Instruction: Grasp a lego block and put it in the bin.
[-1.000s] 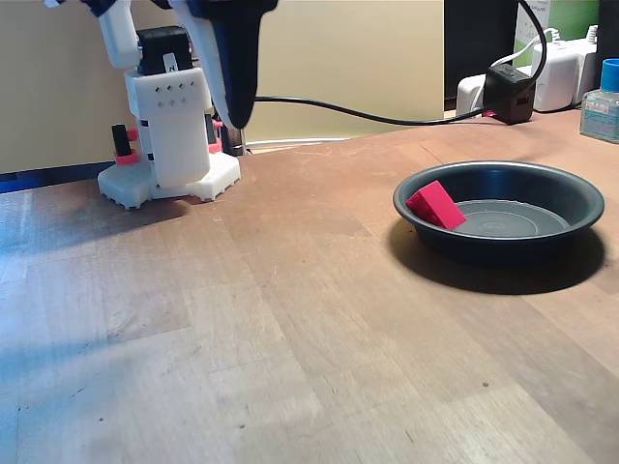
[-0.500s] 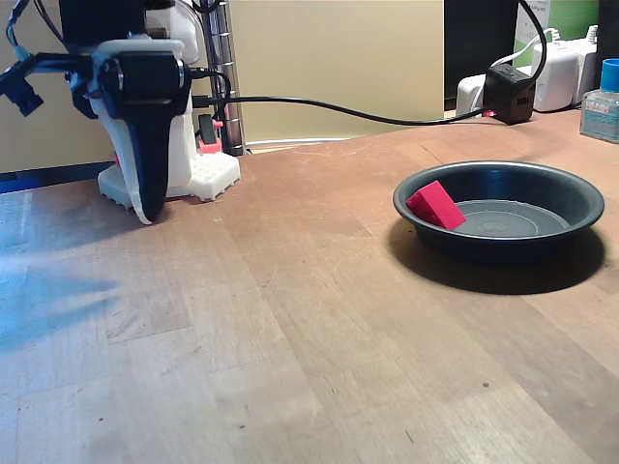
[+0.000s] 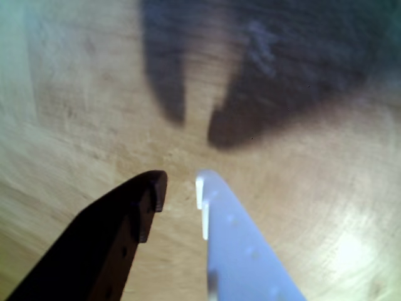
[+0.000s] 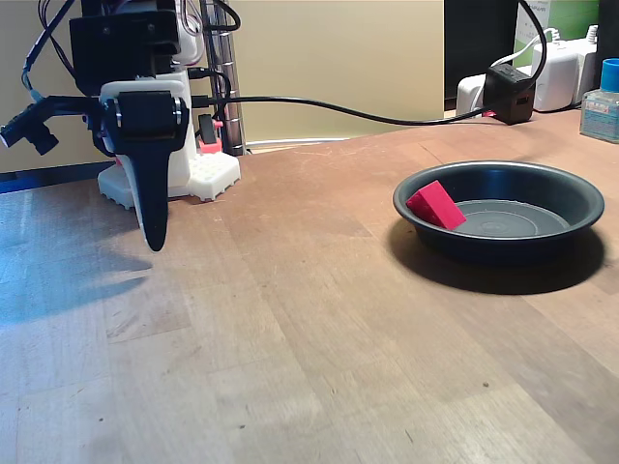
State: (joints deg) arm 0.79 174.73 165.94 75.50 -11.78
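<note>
1. One small bright red plastic lego block [image 4: 435, 205] lies tilted inside the wide, shallow, round dark grey metal bin [image 4: 571, 208], leaning against the inner wall on the bin's left side in the fixed view.

2. The two-finger gripper [image 3: 180, 186], one finger black and one white, points down at bare wooden table [image 4: 319, 329]. In the wrist view the fingertips stand slightly apart with only wood between them, so the jaws are a little open and hold nothing.

3. In the fixed view the gripper [image 4: 155, 237] hangs just in front of the white robot base [image 4: 208, 174] at the left, well apart from the bin at the right.

4. Judged from how things lie, the block is already delivered and the task looks finished, or nearly so. The arm appears to be at or close to its resting place.

5. The next move likely calls for no more than settling the arm, unless another block is to be fetched; none is visible on the table.

6. A black cable [image 4: 368, 114] runs along the back edge of the table to a small black box [image 4: 510, 89]. White power adapters [image 4: 561, 68] and a clear bottle with a blue cap [image 4: 602, 101] stand behind the bin.

7. Nothing lies between the gripper and the bin; the cable and rear clutter sit well back from that path.
</note>
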